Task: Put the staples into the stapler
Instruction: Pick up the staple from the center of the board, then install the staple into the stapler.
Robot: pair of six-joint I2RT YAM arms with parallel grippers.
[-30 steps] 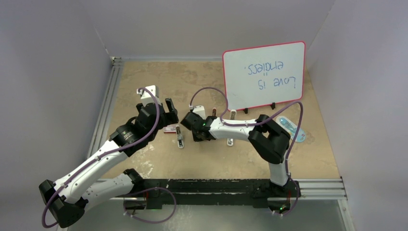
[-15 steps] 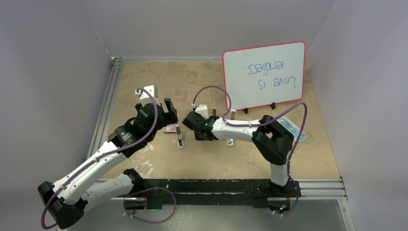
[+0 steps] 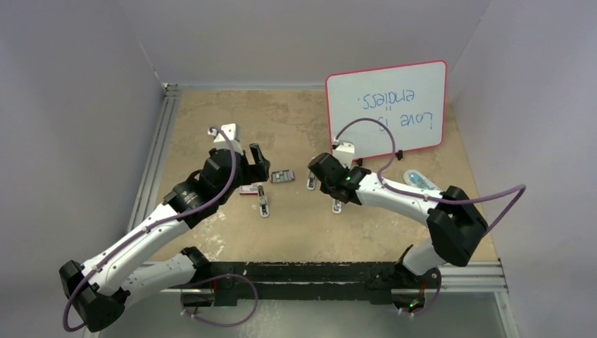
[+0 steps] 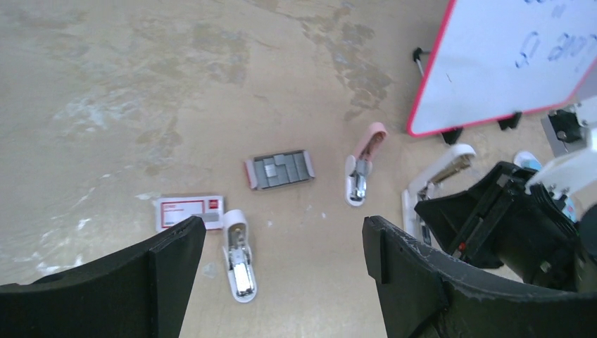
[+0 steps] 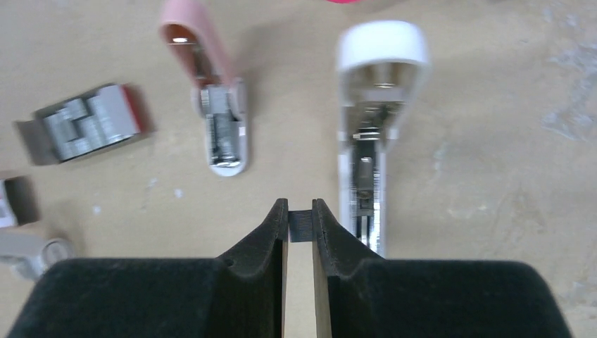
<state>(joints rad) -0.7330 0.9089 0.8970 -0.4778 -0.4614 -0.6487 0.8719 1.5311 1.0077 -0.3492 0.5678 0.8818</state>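
Note:
A grey tray of staples [image 3: 282,175] [image 4: 279,170] [image 5: 81,130] lies mid-table, its red-pink box [image 3: 248,189] [image 4: 189,212] to the left of it. My right gripper [image 5: 300,211] [image 3: 325,184] is shut on a short grey strip of staples [image 5: 300,225]. It hovers just left of a big white stapler [image 5: 369,141] [image 4: 436,176] that lies opened. A pink mini stapler [image 5: 215,105] [image 3: 311,180] [image 4: 360,165] lies opened between the tray and that stapler. My left gripper [image 4: 281,253] [image 3: 258,163] hangs open and empty above a small white stapler [image 4: 238,264] [image 3: 263,202].
A red-framed whiteboard [image 3: 386,109] stands at the back right, its feet close behind the staplers. A blue-and-white object [image 3: 422,184] lies behind my right forearm. Metal rails run along the left and near table edges.
My right arm swung right, away from the tray, carrying the strip over to the big white stapler; the tray is now uncovered. The left gripper shifted slightly right, still open.

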